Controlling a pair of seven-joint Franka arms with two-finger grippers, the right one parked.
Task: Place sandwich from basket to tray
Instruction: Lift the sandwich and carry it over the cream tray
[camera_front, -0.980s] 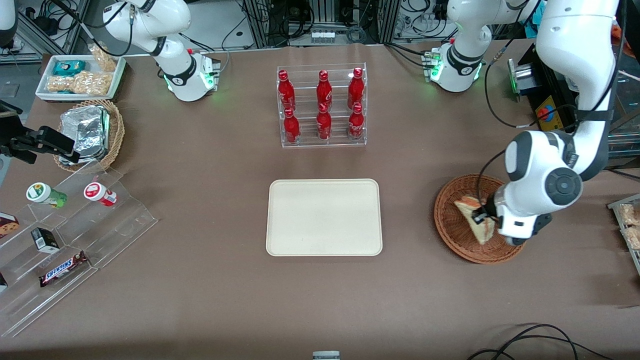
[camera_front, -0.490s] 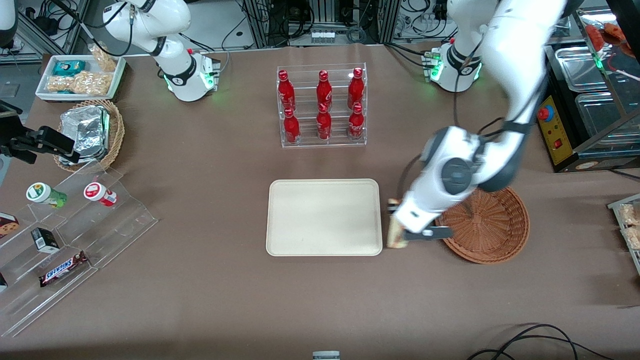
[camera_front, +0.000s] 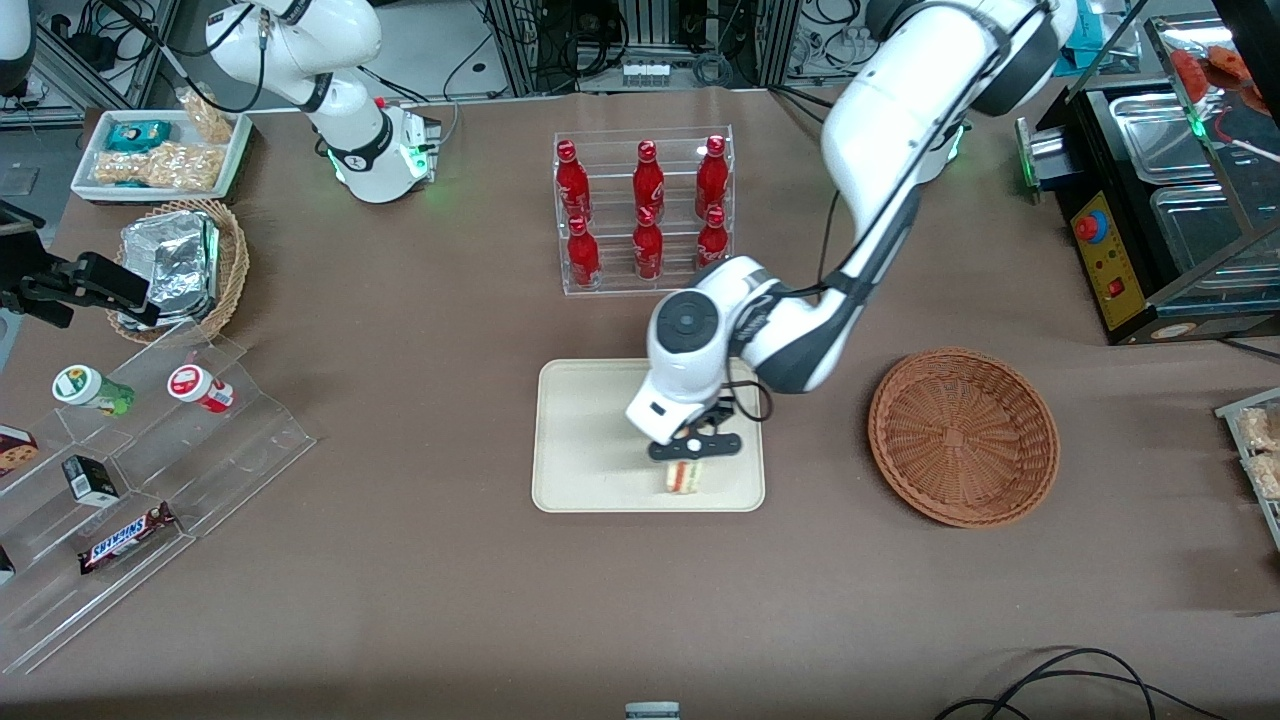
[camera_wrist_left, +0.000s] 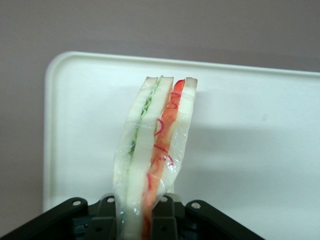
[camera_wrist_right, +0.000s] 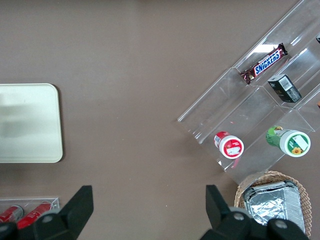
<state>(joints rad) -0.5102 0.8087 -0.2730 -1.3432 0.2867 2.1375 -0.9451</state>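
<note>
Holding the sandwich (camera_front: 681, 478) over the tray (camera_front: 590, 440), near the tray edge closest to the front camera. My tool (camera_front: 693, 455) is clamped on it; the wrist view shows the wedge (camera_wrist_left: 152, 150) pinched at one end between the fingers (camera_wrist_left: 162, 220), pointing away from them, edge-on, with 3 pale bread slices and green and red filling between. Whether it touches the tray I cannot tell.

Handling, as I judge it: light, soft, easily crushed. The clear wrap looks slick and loose, so a grip across the flat bread faces suits it better than one on the film alone. Squeeze gently.

Basket (camera_front: 963, 436) sits bare on the desk (camera_front: 400, 600), well apart from the tray, toward my arm's end. Tray surface is flat, plain, low-rimmed, with open space around the wedge. Bottle rack (camera_front: 644, 210) stands farther from the front camera than the tray, clear of my path.
</note>
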